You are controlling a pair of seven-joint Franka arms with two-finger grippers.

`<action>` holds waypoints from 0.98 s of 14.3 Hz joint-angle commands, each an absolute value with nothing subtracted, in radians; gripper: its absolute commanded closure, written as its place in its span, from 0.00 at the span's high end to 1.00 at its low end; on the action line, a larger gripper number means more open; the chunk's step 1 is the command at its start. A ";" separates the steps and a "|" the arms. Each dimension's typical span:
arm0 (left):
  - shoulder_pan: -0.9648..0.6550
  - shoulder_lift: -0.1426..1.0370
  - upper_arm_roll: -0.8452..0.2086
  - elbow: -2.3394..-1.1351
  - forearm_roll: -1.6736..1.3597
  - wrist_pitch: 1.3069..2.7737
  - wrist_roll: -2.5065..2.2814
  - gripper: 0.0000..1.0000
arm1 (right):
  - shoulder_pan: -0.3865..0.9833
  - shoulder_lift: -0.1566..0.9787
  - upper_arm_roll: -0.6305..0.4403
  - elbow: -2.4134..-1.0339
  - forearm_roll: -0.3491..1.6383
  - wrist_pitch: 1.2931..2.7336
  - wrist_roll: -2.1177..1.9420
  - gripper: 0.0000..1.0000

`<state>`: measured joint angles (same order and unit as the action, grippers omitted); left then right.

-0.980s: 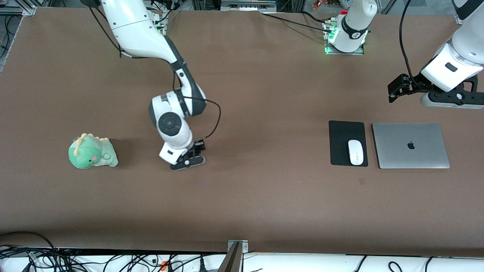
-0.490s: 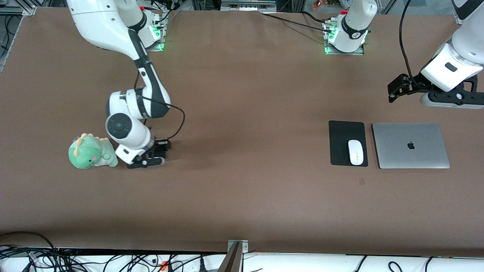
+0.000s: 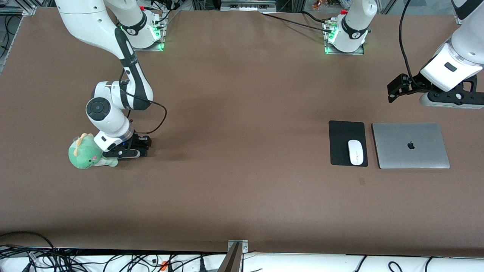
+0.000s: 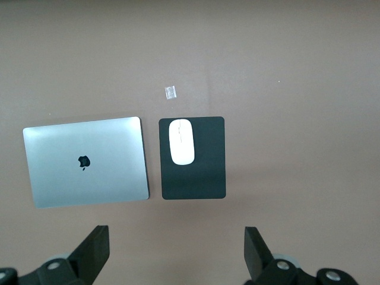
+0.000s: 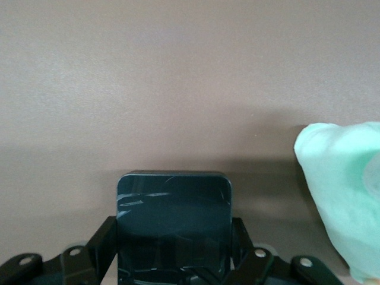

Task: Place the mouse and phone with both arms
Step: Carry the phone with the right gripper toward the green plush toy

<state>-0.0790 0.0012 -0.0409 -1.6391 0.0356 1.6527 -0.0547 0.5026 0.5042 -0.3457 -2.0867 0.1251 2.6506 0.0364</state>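
The white mouse lies on a black mouse pad beside a closed silver laptop. My left gripper hangs open and empty above the table near the laptop, and this arm waits. The black phone sits upright between the fingers of my right gripper, which is shut on it low over the table. That gripper is right beside a green dinosaur plush. The front view does not show the phone itself.
The laptop lies toward the left arm's end of the table, next to the pad. A small scrap of tape lies nearer to the front camera than the pad. Bare brown table spans the middle.
My right arm has swung toward its own end of the table with the phone, from mid-table to right beside the plush. The left arm has not moved.
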 commanded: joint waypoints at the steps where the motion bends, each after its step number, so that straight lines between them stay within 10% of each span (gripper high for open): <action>1: -0.078 -0.002 -0.041 -1.624 0.020 1.651 -0.058 1.00 | 0.500 0.509 -0.341 -2.117 0.149 2.741 0.026 0.00; 6: -0.081 0.002 -0.041 -1.624 0.020 1.654 -0.061 1.00 | 0.500 0.560 -0.330 -2.123 0.179 2.825 0.026 0.07; 9: -0.078 0.006 -0.040 -1.628 -0.020 1.655 -0.061 1.00 | 0.502 0.574 -0.322 -2.120 0.181 2.835 0.023 0.90; 14: -0.067 0.005 -0.029 -1.628 -0.011 1.647 -0.052 1.00 | 0.502 0.545 -0.321 -2.076 0.181 2.722 0.021 1.00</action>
<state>-0.0743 0.0019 -0.0324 -1.6384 -0.0019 1.6527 -0.0564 0.5032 0.5666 -0.3269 -2.1033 0.1547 2.7872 0.0362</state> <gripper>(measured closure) 0.000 0.000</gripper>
